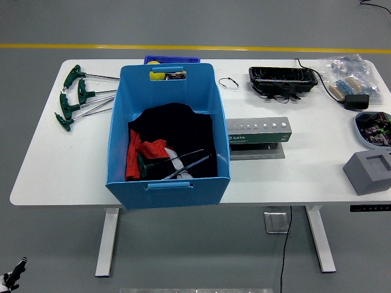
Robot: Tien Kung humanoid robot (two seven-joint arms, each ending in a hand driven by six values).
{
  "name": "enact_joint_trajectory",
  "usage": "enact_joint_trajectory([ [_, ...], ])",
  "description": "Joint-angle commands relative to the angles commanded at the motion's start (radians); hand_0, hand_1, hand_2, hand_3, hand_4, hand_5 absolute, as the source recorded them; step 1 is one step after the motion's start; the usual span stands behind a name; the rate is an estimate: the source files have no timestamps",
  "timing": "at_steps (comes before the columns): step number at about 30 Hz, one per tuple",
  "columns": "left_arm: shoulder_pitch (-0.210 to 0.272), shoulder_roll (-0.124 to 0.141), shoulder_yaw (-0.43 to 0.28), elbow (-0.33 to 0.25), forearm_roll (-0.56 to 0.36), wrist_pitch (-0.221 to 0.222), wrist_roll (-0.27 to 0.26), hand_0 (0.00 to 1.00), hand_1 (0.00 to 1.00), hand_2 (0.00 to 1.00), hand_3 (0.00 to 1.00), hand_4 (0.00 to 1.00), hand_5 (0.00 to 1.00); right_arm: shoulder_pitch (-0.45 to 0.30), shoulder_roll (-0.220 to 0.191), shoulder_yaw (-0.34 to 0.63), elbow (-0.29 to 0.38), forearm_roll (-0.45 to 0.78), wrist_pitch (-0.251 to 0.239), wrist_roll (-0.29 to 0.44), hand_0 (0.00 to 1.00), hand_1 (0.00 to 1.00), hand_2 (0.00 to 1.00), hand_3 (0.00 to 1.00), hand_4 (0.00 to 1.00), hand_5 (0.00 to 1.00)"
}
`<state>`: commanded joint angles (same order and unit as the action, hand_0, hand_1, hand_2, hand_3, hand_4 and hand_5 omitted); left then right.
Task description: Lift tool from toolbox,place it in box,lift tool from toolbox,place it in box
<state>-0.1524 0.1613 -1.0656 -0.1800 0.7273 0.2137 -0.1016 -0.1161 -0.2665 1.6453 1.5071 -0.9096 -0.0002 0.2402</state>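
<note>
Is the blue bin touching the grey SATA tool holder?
Cannot tell. In the head view the blue bin rim overlaps the SATA tool holder's left end, hiding any contact or gap.

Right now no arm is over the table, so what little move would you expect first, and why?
Probably a reach by the left arm toward the green-handled T wrenches left of the blue bin. Two tools already lie in the bin, four remain on the table, and neither arm is over it.
</note>
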Motion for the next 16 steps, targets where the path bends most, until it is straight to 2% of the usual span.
enact_joint_trajectory([
  [4, 0.005, 0.003, -0.003, 0.000, 0.001, 0.003, 0.004, 0.881, 0.896, 0.908, 0.735, 0.691, 0.752, 0.016, 0.001, -0.003, -0.007, 0.000, -0.006, -0.005, 0.773, 0.791, 0.834, 0.869, 0.998, 0.998],
  [5, 0.006, 0.004, -0.003, 0.000, 0.002, 0.003, 0.004, 0.881, 0.896, 0.908, 0.734, 0.692, 0.749, 0.017, 0.001, -0.003, -0.008, 0.000, -0.013, -0.004, 0.722, 0.730, 0.778, 0.836, 0.998, 0.998],
  [10, 0.004, 0.008, -0.005, 0.000, 0.013, 0.006, 0.015, 0.881, 0.896, 0.908, 0.734, 0.692, 0.749, 0.024, 0.001, -0.002, -0.015, 0.003, -0.047, 0.001, 0.722, 0.730, 0.778, 0.836, 0.998, 0.998],
  [11, 0.003, 0.009, -0.004, 0.000, 0.019, 0.008, 0.020, 0.880, 0.896, 0.907, 0.734, 0.692, 0.747, 0.025, 0.001, -0.003, -0.016, 0.003, -0.054, 0.002, 0.683, 0.674, 0.732, 0.802, 0.998, 0.995],
  [16, 0.001, 0.015, 0.019, 0.000, 0.011, 0.008, 0.024, 0.880, 0.896, 0.907, 0.734, 0.692, 0.747, 0.023, 0.007, -0.001, -0.021, 0.006, -0.067, 0.004, 0.683, 0.674, 0.732, 0.802, 0.998, 0.995],
])
